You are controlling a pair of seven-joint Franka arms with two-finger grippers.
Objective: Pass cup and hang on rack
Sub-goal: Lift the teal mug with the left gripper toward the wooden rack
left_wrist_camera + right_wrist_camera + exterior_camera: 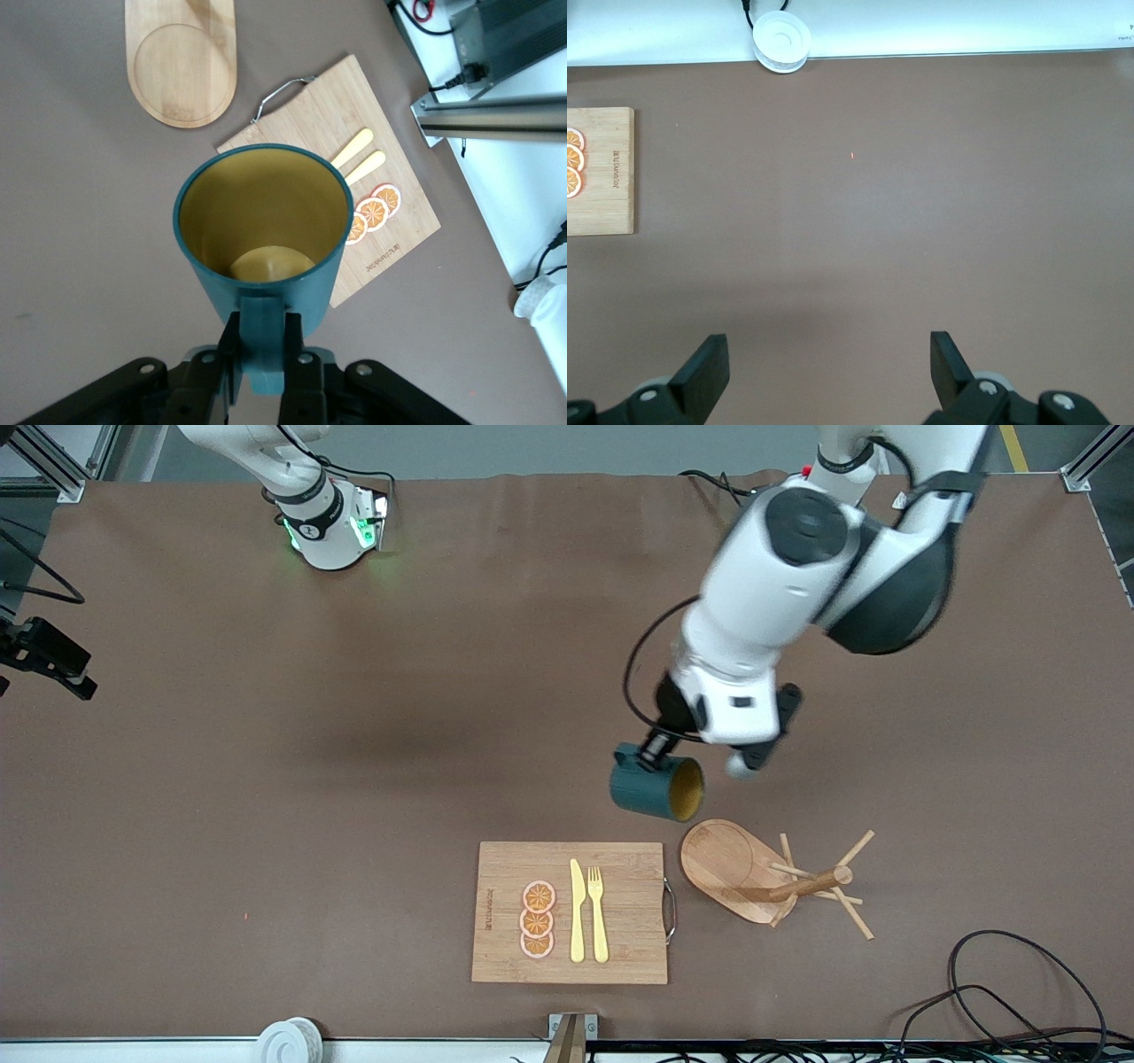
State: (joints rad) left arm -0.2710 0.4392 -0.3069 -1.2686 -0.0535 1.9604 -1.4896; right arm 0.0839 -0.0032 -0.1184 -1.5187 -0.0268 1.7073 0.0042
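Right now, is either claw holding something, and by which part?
The left claw holds the cup by its handle, on its side above the table near the rack. The right claw is open and holds nothing.

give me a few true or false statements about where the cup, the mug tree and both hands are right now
1. The left hand is shut on the handle of the teal cup. True.
2. The cup already hangs on a peg of the mug tree. False: it is in the air, held on its side above the table beside the tree's base.
3. The right hand is open and holds nothing. True.
4. A knife and a fork lie on the cutting board. True.
5. The orange slices lie inside the cup. False: they lie on the cutting board, and the cup is empty.
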